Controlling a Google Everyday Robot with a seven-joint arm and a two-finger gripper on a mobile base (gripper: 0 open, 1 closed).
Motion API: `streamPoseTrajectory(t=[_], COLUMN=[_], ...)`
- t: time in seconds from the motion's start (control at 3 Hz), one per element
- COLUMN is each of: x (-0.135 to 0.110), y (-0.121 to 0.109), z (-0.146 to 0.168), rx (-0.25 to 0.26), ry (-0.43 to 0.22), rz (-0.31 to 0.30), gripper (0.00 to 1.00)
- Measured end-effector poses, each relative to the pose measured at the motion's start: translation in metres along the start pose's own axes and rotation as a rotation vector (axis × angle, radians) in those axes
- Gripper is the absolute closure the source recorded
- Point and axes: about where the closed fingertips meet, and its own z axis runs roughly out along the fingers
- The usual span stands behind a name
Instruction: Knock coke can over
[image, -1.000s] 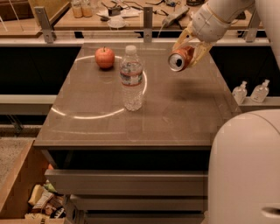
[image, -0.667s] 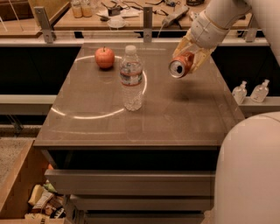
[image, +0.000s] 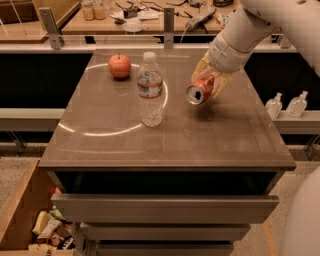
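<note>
We had a brown table (image: 125, 145) below a cluttered bench (image: 102, 23) up top. One apple (image: 120, 65), one water bottle (image: 150, 90); right of centre our gripper (image: 208, 86) clamped one tilted coke can (image: 199, 90).

Your arm (image: 262, 22) is a smooth white tube that narrows into a ringed cuff (image: 227, 52) at the wrist. Its gripper (image: 207, 86), in the upper right of your view, has dull yellow-tan fingers (image: 221, 84) clamped around the coke can (image: 196, 93). A broad, rounded white shell (image: 305, 220) fills your lower right corner.
</note>
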Motion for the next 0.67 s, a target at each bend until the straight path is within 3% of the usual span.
streamPoseTrajectory(t=[0.67], x=[-0.0179], y=[0.0112], z=[0.0153], rx=[-0.009], ry=[0.017], rz=[0.024], gripper=[0.39])
